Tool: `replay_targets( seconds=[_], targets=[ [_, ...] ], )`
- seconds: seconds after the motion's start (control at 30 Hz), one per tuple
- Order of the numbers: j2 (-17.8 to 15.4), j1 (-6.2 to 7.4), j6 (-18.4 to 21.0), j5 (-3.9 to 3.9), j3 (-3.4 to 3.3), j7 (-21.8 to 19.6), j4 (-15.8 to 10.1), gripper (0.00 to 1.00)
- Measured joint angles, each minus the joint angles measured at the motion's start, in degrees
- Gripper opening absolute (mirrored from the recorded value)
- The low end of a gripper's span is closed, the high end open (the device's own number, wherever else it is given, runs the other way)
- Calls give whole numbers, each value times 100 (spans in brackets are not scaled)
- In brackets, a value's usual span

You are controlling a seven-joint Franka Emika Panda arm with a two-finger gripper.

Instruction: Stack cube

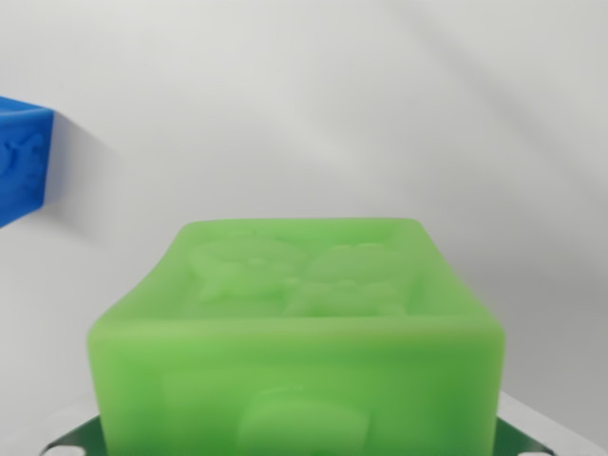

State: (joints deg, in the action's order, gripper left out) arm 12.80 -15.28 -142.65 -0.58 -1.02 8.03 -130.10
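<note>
A translucent green cube [296, 332] with raised figures on its top face fills the lower middle of the wrist view, very close to the camera. Slivers of my gripper [299, 445] show at the bottom corners, tight against the cube's left and right sides, so it appears shut on the cube. A blue cube [21, 160] sits on the white surface at the wrist view's left edge, farther away and partly cut off by the frame. The two cubes are apart.
A plain white tabletop [380, 114] spreads behind and to the right of the green cube, crossed by soft shadows.
</note>
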Motion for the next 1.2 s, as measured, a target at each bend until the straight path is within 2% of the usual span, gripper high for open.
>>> replay_targets(
  seconds=[0.73, 1.2],
  targets=[
    [-449, 336, -132, 13, 14, -576, -583, 0],
    [-725, 539, -189, 23, 54, -960, -918, 0]
  ],
)
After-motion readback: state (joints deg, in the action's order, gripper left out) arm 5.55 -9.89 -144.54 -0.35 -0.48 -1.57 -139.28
